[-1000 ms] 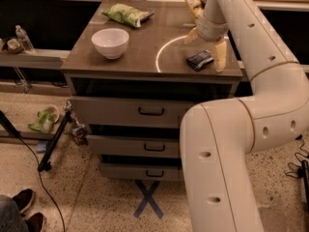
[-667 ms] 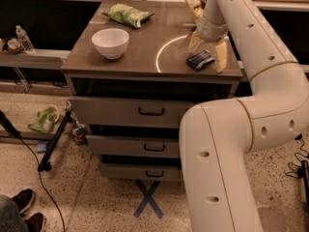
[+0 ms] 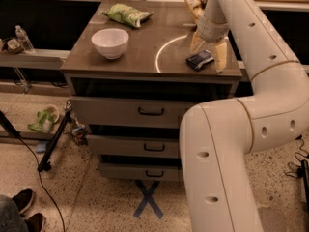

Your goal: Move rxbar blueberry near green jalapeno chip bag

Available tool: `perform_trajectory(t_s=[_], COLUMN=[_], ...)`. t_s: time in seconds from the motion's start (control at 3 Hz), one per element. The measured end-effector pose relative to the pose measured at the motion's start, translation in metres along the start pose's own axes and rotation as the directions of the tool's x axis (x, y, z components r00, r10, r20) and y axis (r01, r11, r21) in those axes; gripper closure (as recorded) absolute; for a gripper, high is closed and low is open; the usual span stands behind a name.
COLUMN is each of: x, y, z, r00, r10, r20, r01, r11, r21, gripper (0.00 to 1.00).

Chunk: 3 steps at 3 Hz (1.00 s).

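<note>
Atop the cabinet (image 3: 145, 50), claw (image 3: 208, 56) spread apart astride rxbar blueberry (image 3: 199, 60); green jalapeno chip bag (image 3: 126, 14) beyond white bowl (image 3: 110, 42)

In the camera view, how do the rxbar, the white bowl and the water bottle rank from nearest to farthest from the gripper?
The gripper is over the right front of the table.
1. rxbar: right at the gripper.
2. bowl: on the table's left side.
3. bottle: off the table, on the left shelf.
</note>
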<state>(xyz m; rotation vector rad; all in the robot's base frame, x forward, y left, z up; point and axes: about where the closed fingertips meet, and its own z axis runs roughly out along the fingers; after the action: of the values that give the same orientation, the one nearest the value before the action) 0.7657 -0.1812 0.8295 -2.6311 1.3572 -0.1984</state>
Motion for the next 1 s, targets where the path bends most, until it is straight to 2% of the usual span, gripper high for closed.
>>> perform_trajectory(t_s=[0.33, 0.67, 1.0], x=[0.0000, -0.0009, -0.0013], y=[-0.0001, 0.0001, 0.0003], z=[-0.0005, -0.0036, -0.0057], r00=[1.000, 1.000, 1.000], r10=[0.000, 0.000, 0.000], r20=[0.000, -0.001, -0.001], r01=[0.000, 0.000, 0.000], r11=[1.0000, 1.0000, 1.0000], r21=[0.000, 0.000, 0.000], gripper=[0.75, 0.91, 0.94])
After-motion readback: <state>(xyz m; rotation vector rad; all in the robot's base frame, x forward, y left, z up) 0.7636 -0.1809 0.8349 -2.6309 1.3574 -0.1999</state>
